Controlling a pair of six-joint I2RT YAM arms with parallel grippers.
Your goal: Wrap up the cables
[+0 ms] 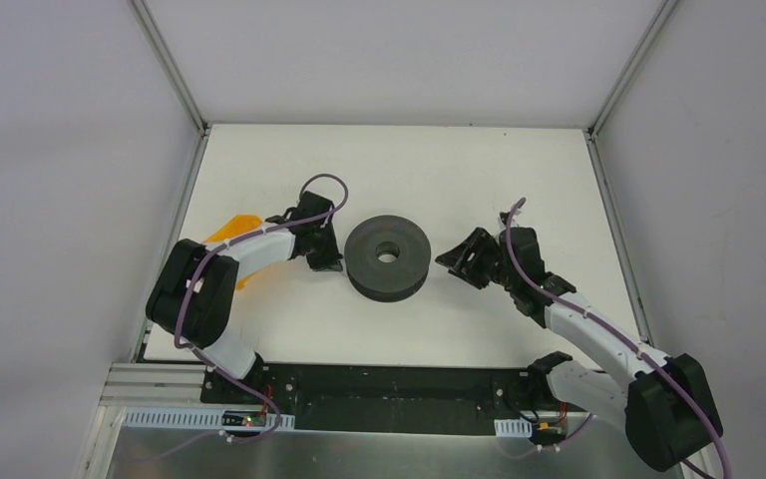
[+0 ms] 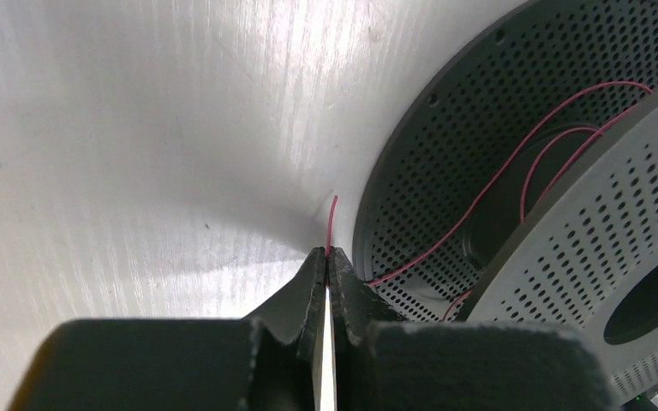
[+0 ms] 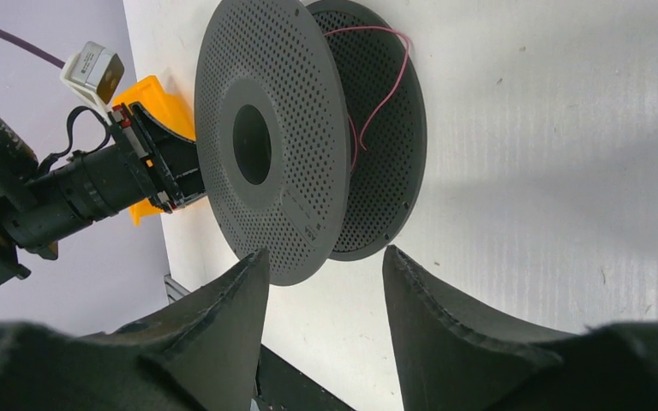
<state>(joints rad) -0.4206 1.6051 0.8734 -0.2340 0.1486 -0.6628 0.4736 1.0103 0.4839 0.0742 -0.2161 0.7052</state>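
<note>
The dark grey two-flanged spool (image 1: 387,257) lies flat in the middle of the white table. My left gripper (image 1: 331,261) sits at the spool's left rim. In the left wrist view it (image 2: 327,254) is shut on the thin reddish wire (image 2: 332,223), whose short free end sticks out past the fingertips. The wire runs loosely into the gap between the perforated flanges of the spool (image 2: 480,103). My right gripper (image 1: 449,261) is just right of the spool, apart from it. In the right wrist view it (image 3: 326,253) is open and empty, facing the spool (image 3: 266,197), with loose wire loops (image 3: 391,87) between the flanges.
An orange object (image 1: 231,235) lies on the table behind my left arm and also shows in the right wrist view (image 3: 150,98). Metal frame rails (image 1: 172,60) and grey walls bound the table. A black base plate (image 1: 389,394) runs along the near edge.
</note>
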